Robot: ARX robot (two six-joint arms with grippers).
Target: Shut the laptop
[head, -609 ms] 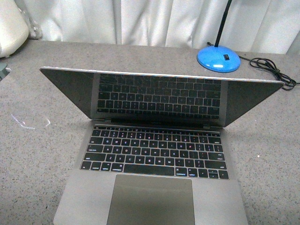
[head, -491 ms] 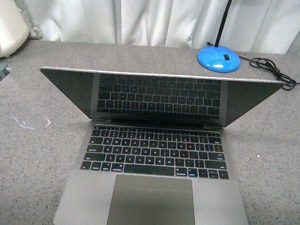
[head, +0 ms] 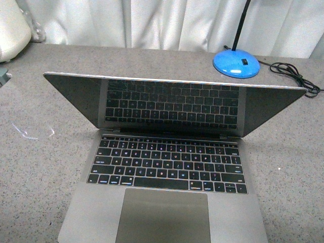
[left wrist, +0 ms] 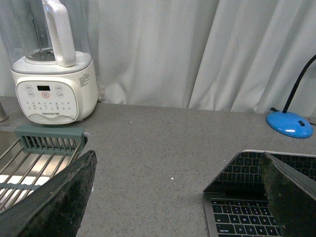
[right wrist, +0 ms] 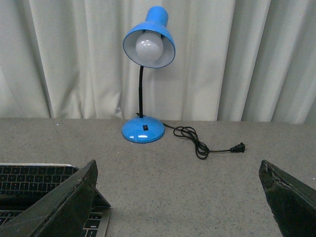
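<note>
Nothing shifts since earlier | left claw (left wrist: 177, 159) spread, empty | laptop (head: 167, 169) centred on desk (head: 30, 167), lid (head: 172, 104) leaning forward; stiff metal, fragile screen: you press the lid's top edge gently | right claw (right wrist: 177, 165) spread, empty

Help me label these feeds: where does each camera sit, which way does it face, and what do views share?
Front: on the robot's body, looking down over the open laptop toward the curtain; no arm shows.
Left wrist: on the left arm, facing the curtain past a blender; open left tool frames it.
Right wrist: on the right arm, facing the blue lamp; open right tool frames it.
All three show laptop and lamp.
</note>
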